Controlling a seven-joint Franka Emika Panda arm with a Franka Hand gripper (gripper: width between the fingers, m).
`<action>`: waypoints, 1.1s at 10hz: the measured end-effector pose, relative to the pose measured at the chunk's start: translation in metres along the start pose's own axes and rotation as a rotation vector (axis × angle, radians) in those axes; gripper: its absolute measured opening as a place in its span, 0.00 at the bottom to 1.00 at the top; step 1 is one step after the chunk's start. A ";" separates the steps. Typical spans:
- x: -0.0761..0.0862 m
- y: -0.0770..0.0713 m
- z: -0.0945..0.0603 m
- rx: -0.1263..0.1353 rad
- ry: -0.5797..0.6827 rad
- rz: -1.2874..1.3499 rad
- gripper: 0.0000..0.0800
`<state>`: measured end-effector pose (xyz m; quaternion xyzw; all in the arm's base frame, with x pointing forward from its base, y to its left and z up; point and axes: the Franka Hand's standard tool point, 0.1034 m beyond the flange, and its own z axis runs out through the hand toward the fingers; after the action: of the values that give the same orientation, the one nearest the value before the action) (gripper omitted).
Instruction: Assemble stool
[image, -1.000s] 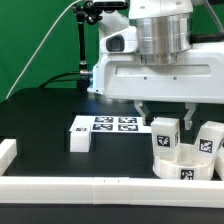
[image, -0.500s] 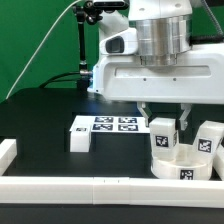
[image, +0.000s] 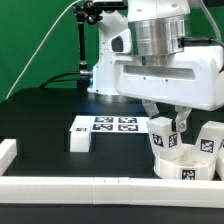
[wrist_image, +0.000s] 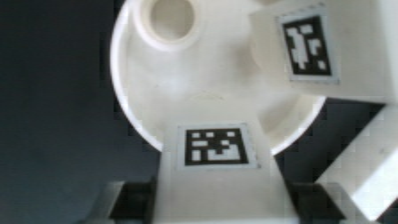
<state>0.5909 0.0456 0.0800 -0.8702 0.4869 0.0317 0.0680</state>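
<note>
The gripper (image: 166, 120) is clamped on 1 leg (image: 161, 138), low on the exterior view's right, at the rim of the seat (image: 190, 168). The leg's long axis is near upright and slightly tilted, with its tag toward the camera. The seat lies dish-up on the black table (image: 40, 120). A green backdrop (image: 30, 40) fills the upper left.

The white seat (image: 190, 158) and white leg (image: 163, 136) carry black-and-white square tags (wrist_image: 217, 146).
</note>
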 end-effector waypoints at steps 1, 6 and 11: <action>0.000 -0.001 0.000 0.014 -0.001 0.117 0.42; -0.007 -0.008 0.002 0.051 -0.024 0.641 0.42; -0.007 -0.011 0.001 0.065 -0.047 0.910 0.42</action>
<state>0.5967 0.0573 0.0804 -0.5642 0.8188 0.0628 0.0852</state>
